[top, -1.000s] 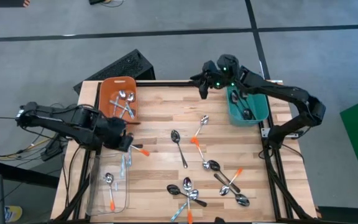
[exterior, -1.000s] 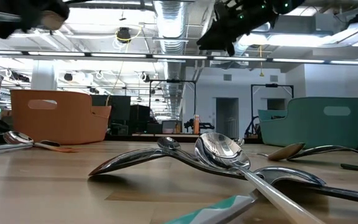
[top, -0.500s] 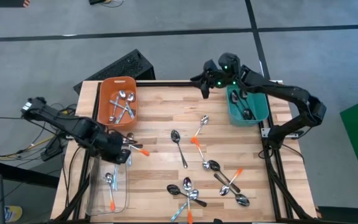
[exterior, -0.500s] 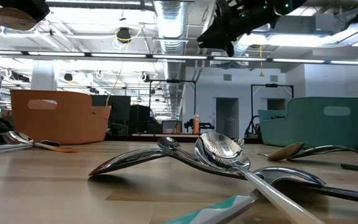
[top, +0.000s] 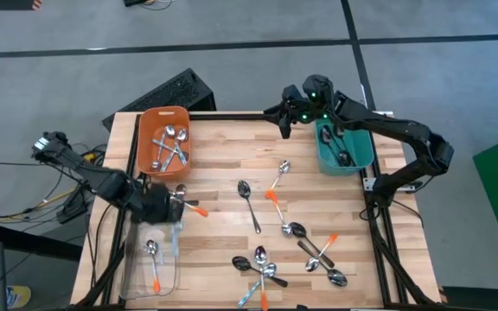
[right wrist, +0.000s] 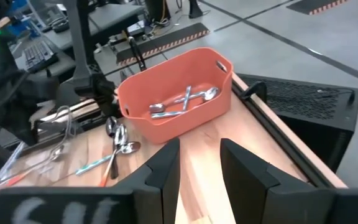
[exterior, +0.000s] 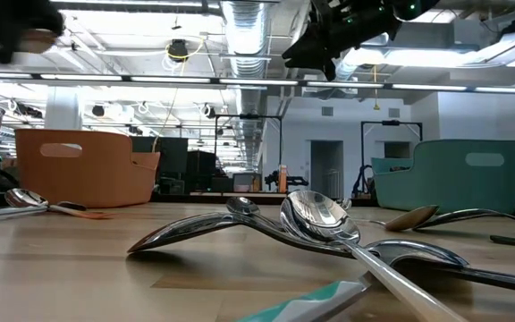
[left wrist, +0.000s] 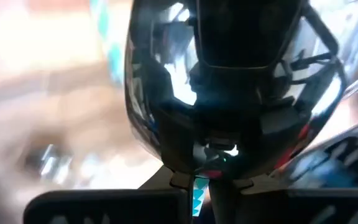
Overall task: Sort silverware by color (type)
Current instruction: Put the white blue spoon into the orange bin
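Note:
My left gripper (top: pixel 168 211) hangs over the far end of a clear tray (top: pixel 133 259), shut on a shiny spoon (left wrist: pixel 160 74). That spoon's bowl fills the left wrist view. An orange-handled spoon (top: pixel 154 263) lies in the tray. Three spoons (top: pixel 181 200) lie on the table beside the gripper; one has an orange handle, one a light-blue handle (right wrist: pixel 95 165) and one is dark. More silverware (top: pixel 266 263) is scattered over the table's middle and near side. My right gripper (right wrist: pixel 201 168) is open in the air above the far edge (top: pixel 282 128). My left gripper pinches the spoon between its two fingers just below the bowl, where a light-blue strip (left wrist: pixel 197 190) shows at the fingertips. The bowl (left wrist: pixel 166 99) stands up from the fingers toward the wrist. The spoon is lifted clear of the table.
An orange bin (top: pixel 164 112) with silver spoons stands at the far left. A teal bin (top: pixel 355 161) with dark spoons stands at the far right. In the low view, crossed silver spoons (exterior: pixel 316 219) lie close to the near edge.
My left arm has swung and its gripper has gone a little toward the near edge and down, over the clear tray's far end. It has rolled about its own line and stayed shut on the spoon.

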Robot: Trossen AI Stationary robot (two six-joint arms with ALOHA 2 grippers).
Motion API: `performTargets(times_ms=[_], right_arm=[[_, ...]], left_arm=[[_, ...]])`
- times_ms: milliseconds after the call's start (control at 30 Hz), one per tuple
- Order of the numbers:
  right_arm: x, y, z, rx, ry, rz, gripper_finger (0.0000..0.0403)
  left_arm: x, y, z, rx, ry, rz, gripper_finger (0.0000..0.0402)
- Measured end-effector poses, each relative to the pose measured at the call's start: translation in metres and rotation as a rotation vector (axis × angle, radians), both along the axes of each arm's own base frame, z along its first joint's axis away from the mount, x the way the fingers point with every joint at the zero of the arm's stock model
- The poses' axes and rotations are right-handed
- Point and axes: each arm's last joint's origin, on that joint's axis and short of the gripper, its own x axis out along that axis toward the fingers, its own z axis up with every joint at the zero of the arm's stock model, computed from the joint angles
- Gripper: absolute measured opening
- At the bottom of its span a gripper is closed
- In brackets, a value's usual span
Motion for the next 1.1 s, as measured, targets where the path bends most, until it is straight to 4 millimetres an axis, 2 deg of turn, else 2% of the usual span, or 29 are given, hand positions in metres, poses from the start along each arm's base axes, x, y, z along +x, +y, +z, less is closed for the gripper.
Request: performTargets(times_ms=[133,267,500,667,833,967,1100], right_arm=[[0.001,0.001,0.000,0.005,-0.003,0.017,0.0136],[0.001,0.004,0.000,0.023,-0.016,0.082,0.0136],[0.002,0.005,0.001,0.032,-0.021,0.114,0.0136],[0.002,0.005,0.001,0.040,-0.023,0.107,0.0136],[0.002,0.003,0.001,0.118,-0.036,0.024,0.0136],[0.004,0.005,0.002,0.114,-0.038,-0.025,0.0137],[0.004,0.004,0.004,0.094,-0.061,-0.047,0.0137]], left_arm=[[0.001,0.030,0.011,0.106,-0.040,0.088,0.0013],[0.006,0.063,0.014,0.150,-0.013,0.070,0.0013],[0.018,0.125,0.021,0.283,-0.150,0.051,0.0013],[0.004,0.163,0.017,0.326,-0.113,0.050,0.0013],[-0.012,0.202,0.018,0.390,-0.094,0.069,0.0013],[-0.021,0.238,0.035,0.503,-0.071,0.064,0.0013],[-0.026,0.269,0.041,0.616,0.061,-0.008,0.0014]])
